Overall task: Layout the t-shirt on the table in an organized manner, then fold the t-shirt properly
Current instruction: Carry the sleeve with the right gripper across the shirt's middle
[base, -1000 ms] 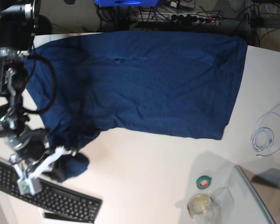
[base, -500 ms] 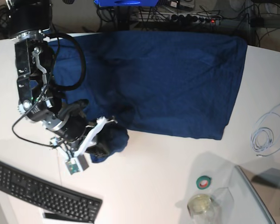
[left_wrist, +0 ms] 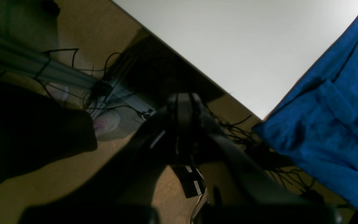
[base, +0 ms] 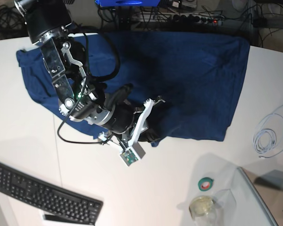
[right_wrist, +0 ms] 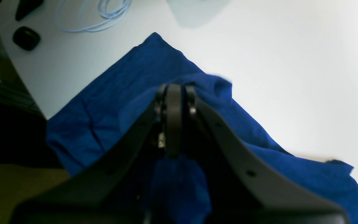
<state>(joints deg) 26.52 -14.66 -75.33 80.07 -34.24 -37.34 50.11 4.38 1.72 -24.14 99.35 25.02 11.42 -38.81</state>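
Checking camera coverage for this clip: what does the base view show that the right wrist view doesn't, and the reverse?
Only the base view shows the black keyboard, the green tape roll and the t-shirt's full spread. Only the right wrist view shows, close up, the right gripper shut on a bunch of the fabric, plus a small black object. Both show the t-shirt, the white table and the coiled cable.

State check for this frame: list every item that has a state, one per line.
t-shirt: spread on the table, lower left part folded over, pinched and lifted.
right gripper: shut on t-shirt fabric.
left gripper: shut, empty, off the table edge.
cable: coiled loosely.
tape roll: lying flat.
keyboard: untouched.
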